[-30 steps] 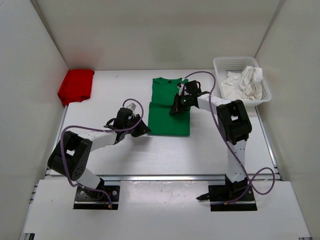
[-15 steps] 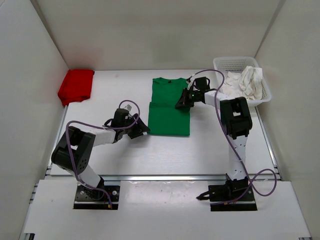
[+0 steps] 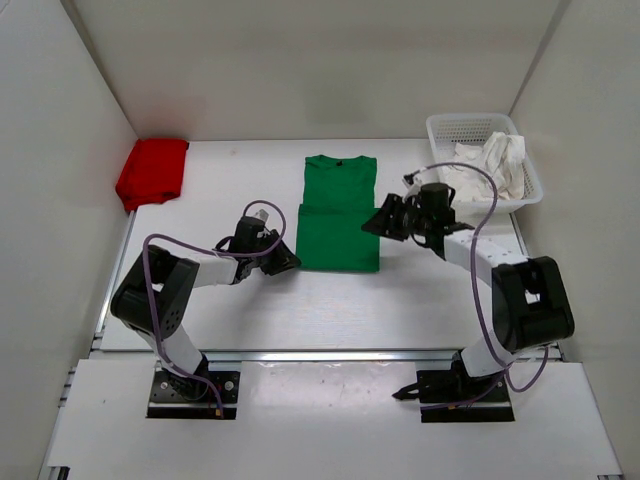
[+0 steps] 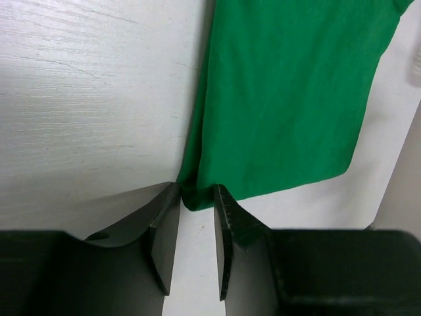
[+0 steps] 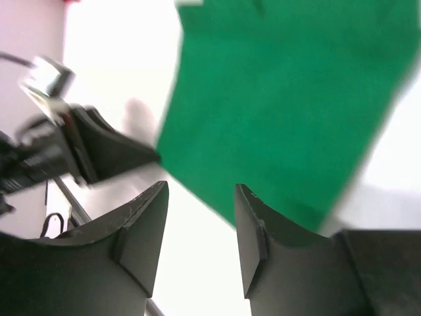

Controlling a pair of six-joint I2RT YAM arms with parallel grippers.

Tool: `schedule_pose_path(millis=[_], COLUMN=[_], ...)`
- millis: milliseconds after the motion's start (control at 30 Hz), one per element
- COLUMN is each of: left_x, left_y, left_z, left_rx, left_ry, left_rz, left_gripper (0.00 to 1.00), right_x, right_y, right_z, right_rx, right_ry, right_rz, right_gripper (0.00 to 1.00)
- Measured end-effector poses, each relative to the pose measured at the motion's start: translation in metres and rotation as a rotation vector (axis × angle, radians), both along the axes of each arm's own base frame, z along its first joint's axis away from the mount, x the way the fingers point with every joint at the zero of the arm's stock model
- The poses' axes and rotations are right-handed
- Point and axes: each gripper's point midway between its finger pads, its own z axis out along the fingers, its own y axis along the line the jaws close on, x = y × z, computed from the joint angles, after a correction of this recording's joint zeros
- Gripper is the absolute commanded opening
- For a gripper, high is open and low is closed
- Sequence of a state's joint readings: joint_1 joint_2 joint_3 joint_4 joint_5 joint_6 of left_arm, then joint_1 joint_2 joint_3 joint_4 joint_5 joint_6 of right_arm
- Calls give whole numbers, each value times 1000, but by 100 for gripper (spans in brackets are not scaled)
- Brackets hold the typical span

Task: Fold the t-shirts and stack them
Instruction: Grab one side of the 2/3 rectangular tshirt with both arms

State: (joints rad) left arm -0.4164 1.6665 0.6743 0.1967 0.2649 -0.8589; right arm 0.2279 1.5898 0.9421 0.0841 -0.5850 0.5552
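The green t-shirt (image 3: 338,215) lies folded at the table's middle, collar toward the back. My left gripper (image 3: 285,262) is low at its near left corner. In the left wrist view that green corner (image 4: 194,197) lies between the narrow-set fingertips of the left gripper (image 4: 196,191). My right gripper (image 3: 378,222) hovers at the shirt's right edge, open, with nothing between its fingers (image 5: 148,217); green cloth (image 5: 289,99) lies beyond them. The red t-shirt (image 3: 152,172) is folded at the far left. The white t-shirt (image 3: 490,165) is crumpled in the basket.
A white mesh basket (image 3: 470,122) stands at the back right corner. White walls close in the table on the left, right and back. The left arm's purple cable (image 3: 262,205) loops above its wrist.
The right gripper has opened and risen from the green shirt's folded-over edge, at mid-shirt, and moved to its right edge. The left gripper has stayed at the near left corner.
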Motion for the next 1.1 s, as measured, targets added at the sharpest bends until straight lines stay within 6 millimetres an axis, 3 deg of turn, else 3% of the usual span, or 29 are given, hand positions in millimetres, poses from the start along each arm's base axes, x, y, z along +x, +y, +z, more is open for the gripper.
schedule_pose_path(millis=[67, 200, 267, 400, 567, 700, 833, 1000, 1100], left_x=[0, 1, 1, 1, -1, -1, -1, -3, -14], left_y=[0, 1, 1, 0, -2, -2, -2, -4, -5], left_z=[-1, -3, -4, -4, -5, -5, -5, -6, -5], left_rx=[1, 4, 6, 4, 8, 9, 12, 29, 47], left_ry=[4, 4, 4, 4, 4, 3, 2, -2, 4], left_rz=[5, 12, 13, 12, 9, 8, 9, -5, -35], left_gripper=[35, 29, 27, 23, 20, 15, 2, 0, 0], right_x=[-21, -68, -85, -82, -76, -75, -76, -78, -91], right_y=[-8, -35, -43, -41, -36, -32, -31, -31, -26], right_z=[-18, -82, -102, -100, -107, -111, -114, -115, -113], right_rx=[-2, -47, -46, -20, 18, 42, 39, 32, 4], right_ry=[33, 206, 282, 252, 258, 283, 292, 296, 288], right_rz=[-32, -121, -154, -166, -162, -153, -149, -147, -124], right_gripper=[46, 50, 51, 49, 22, 17, 1, 0, 0])
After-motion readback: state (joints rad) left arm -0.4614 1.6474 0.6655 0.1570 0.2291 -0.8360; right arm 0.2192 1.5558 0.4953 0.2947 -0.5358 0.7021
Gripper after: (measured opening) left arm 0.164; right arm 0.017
